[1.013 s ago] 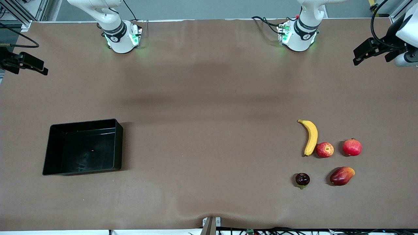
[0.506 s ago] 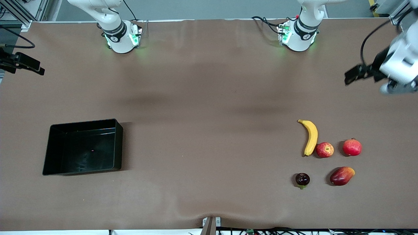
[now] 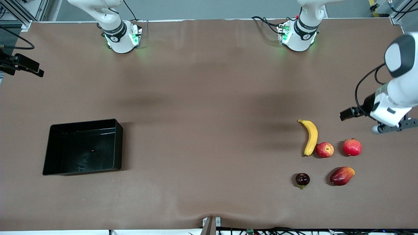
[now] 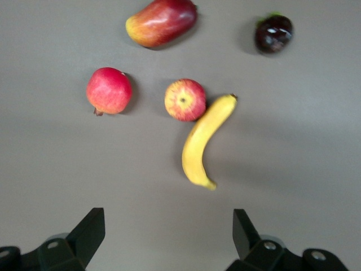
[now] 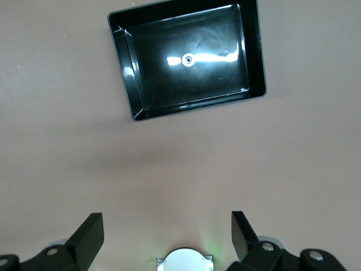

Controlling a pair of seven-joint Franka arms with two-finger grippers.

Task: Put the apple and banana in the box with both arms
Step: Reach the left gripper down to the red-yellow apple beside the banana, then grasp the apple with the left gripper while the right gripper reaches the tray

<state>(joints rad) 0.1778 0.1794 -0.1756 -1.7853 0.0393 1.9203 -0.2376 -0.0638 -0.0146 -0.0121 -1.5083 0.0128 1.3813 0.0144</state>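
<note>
1. You see one apple [image 3: 324,149] on the table [image 3: 209,98] toward the left arm's end, touching the end of the banana [image 3: 311,137] that lies nearer the front camera; both lie in the open, fully visible.
2. One banana curves away from the apple toward the robots' bases; in the left wrist view the banana [image 4: 204,141] and the apple [image 4: 185,100] appear together, slightly blurred.
3. One box [image 3: 83,147] sits toward the right arm's end of the table, well apart from the fruit. It holds nothing; its glossy floor shows only a light reflection in the right wrist view [image 5: 189,59].
4. Three other fruits lie around the task pair: a pomegranate [image 3: 352,147] beside the apple, a mango [image 3: 341,176] nearer the front camera, and a dark round fruit [image 3: 302,179] with a green stem, also nearer the camera. None lies between the pair and the box.
5. The left end effector [image 3: 393,127] hangs over bare table near the pomegranate; the front view cuts off part of its arm at the frame edge. Its fingers [image 4: 90,231] are spread wide, holding nothing.
6. The right end effector [image 3: 23,63] hangs at the table's edge at the right arm's end, partly cut off by the frame. Its fingers [image 5: 90,231] are likewise spread and hold nothing.
</note>
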